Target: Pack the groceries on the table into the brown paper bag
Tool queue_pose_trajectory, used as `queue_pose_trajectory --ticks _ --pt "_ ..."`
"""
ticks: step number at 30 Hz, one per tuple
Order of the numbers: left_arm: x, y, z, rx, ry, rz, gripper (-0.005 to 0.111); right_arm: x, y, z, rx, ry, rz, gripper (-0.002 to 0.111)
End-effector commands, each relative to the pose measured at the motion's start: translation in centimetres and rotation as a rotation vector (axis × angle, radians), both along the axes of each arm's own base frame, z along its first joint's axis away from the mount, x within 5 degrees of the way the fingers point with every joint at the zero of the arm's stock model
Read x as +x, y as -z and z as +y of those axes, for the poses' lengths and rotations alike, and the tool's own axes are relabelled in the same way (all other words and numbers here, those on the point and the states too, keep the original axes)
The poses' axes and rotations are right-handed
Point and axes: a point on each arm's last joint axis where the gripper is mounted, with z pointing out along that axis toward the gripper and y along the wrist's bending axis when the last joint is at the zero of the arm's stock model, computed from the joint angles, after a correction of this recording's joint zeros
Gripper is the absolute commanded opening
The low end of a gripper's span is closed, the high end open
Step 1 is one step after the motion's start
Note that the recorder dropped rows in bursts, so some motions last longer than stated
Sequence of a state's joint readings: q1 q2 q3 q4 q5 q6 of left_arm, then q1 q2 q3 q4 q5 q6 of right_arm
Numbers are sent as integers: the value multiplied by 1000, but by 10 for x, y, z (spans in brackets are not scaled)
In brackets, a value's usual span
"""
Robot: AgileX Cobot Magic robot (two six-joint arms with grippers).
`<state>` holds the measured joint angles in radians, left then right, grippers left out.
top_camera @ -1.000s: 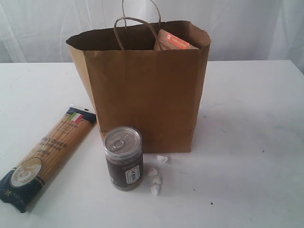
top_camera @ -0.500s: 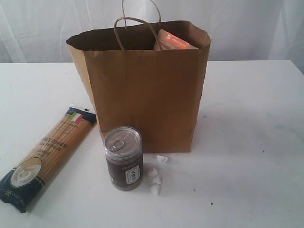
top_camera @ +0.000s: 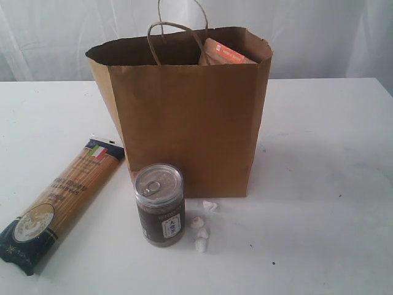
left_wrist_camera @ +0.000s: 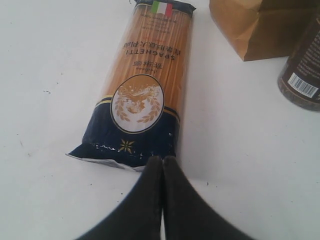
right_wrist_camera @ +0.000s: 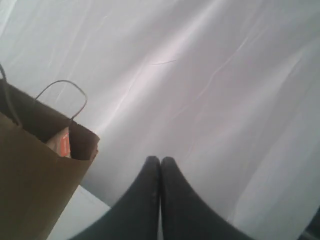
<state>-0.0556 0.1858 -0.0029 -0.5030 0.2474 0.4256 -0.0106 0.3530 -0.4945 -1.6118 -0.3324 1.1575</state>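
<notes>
The left fingers (left_wrist_camera: 145,200), pressed together, have their tips at the dark end of the long spaghetti packet (left_wrist_camera: 145,90), which lies flat on the tabletop (top_camera: 319,184) at eight o'clock from the brown paper bag (top_camera: 184,123). The right fingers (right_wrist_camera: 142,200), also pressed together, point about level toward the backdrop, well away from the bag.

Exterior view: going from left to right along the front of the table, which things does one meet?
long spaghetti packet → dark can → small white pieces. The brown paper bag behind them overlaps the can and the pieces, so it is left out.
</notes>
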Motion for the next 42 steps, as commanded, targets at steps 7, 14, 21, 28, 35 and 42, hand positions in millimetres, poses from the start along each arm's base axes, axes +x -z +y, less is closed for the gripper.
queue_pose_trajectory --ticks 7,14,21,28,35,42 --pt "-1 2 -1 -7 7 14 0 -24 -1 -9 187 53 -57 0" --pt "-1 2 -1 -7 7 14 0 -8 51 -11 387 53 142 0" --pt "-1 2 -1 -7 7 14 0 3 141 -19 679 155 418 0" --pt "-1 2 -1 -7 7 14 0 -2 142 -19 593 146 312 0" --pt "-1 2 -1 -7 7 14 0 -2 137 -30 456 268 201 0" --pt "-1 2 -1 -7 7 14 0 -5 168 -29 487 337 551 0"
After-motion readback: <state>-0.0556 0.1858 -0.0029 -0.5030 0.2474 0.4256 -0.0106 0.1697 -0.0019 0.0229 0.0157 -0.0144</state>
